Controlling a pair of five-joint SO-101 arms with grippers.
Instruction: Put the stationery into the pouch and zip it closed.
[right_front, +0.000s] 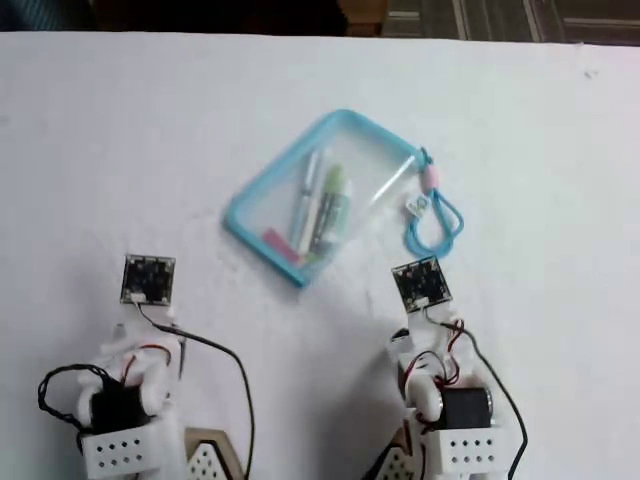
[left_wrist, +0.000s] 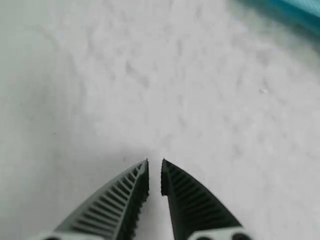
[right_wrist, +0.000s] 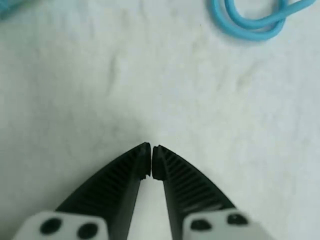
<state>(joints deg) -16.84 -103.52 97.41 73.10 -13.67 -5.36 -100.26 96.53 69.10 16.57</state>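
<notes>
- Your two arms sit at the near edge of the white table (right_front: 100, 130), with the blue-edged clear pouch (right_front: 325, 195) lying flat ahead of them and between them.
- The pens (right_front: 318, 205) already lie inside the pouch, pointing roughly away from you.
- The pouch's long axis runs diagonally, from its near-left end to its far-right end. The zip pull and blue cord loop (right_front: 435, 225) are at the corner on your right arm's side.
- Your right claw (right_wrist: 151, 160) is clenched on nothing, tips together, and the cord loop (right_wrist: 250, 22) lies just ahead of it.
- Your left claw (left_wrist: 154, 172) is drawn in to a sliver of a gap, also empty. A pouch edge (left_wrist: 295, 12) lies ahead and off to one side.
- The right arm looks the nearer to the pull. Whether the zip is fully run is not clear from above.
</notes>
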